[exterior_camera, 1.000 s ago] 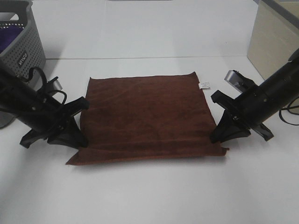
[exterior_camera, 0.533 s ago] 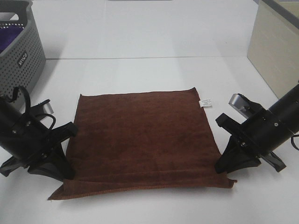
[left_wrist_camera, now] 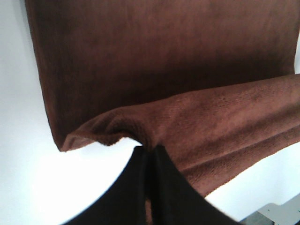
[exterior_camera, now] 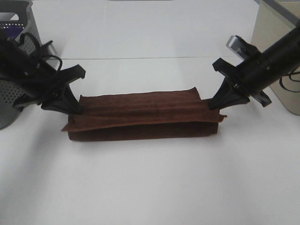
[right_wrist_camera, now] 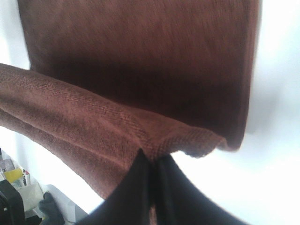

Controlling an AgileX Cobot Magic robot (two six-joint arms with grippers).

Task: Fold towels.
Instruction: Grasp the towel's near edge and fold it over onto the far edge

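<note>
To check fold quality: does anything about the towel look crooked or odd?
On the towel, the upper layer sits askew: its corners, held by the left gripper and right gripper, stick out past the lower layer.

1. White table [exterior_camera: 150, 187] runs edge to edge across the frame.
2. Dead centre, the reddish-brown towel [exterior_camera: 140, 123] lies on it, doubled into a long band.
3. Far upper left, a grey perforated basket [exterior_camera: 8, 110] stands.

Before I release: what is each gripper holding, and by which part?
Both hold the towel. The left gripper pinches one end of its folded-over edge, the right gripper the other end; jaws shut on cloth.
</note>
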